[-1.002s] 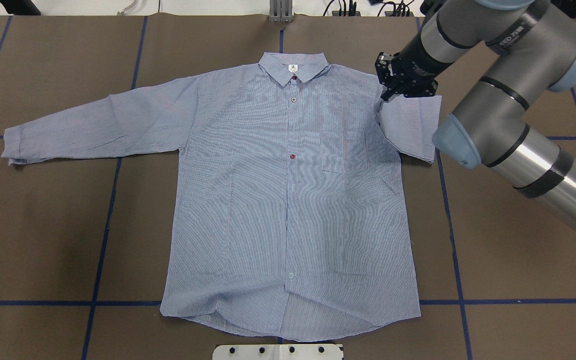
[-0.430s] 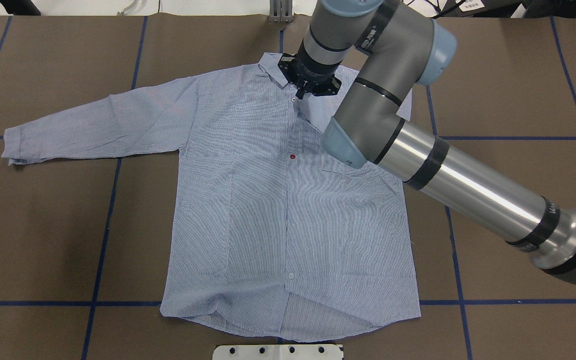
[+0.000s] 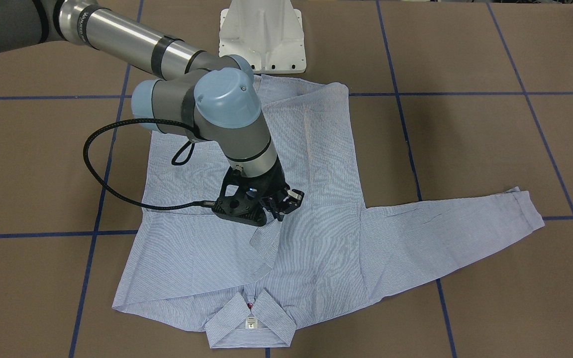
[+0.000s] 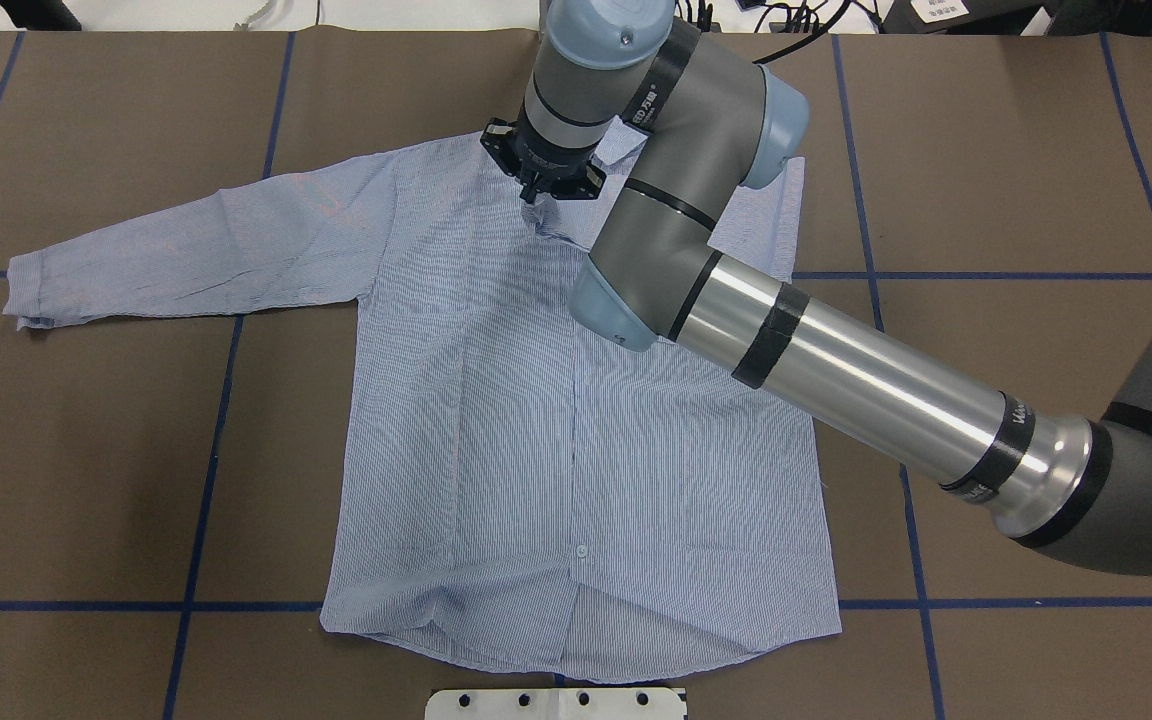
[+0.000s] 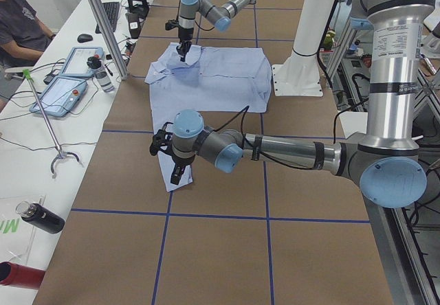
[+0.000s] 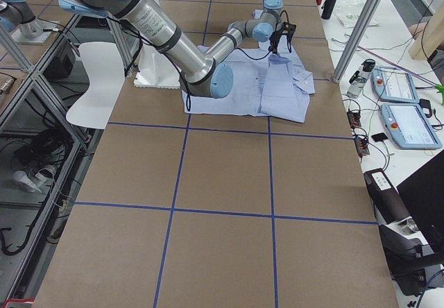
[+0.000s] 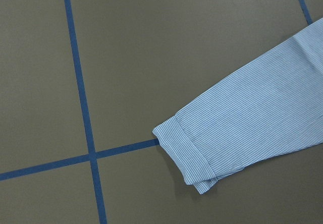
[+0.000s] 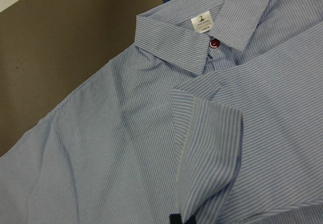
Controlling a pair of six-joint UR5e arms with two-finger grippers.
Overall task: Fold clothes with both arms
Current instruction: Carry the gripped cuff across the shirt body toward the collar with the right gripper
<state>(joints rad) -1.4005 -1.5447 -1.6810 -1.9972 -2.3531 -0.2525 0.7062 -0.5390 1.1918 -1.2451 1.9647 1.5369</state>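
Pinching a sleeve cuff point(image 8: 207, 133) over the shirt point(image 4: 536, 420), right gripper point(image 4: 533, 195); left gripper point(image 5: 177, 174), opening impossible to tell.

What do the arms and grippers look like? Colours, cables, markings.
Right arm: grey tubes, silver forearm, black bands with white lettering, light-blue joint caps. Right gripper: black skeletal frame, thin fingers, looping black cable. Left arm: same build; left gripper black too.

My right arm point(image 4: 836, 360) is grey and polished silver tubing, black-banded, with pale blue joint caps point(image 3: 227, 102); a black cable point(image 3: 177, 204) loops to its black gripper point(image 3: 272, 222).
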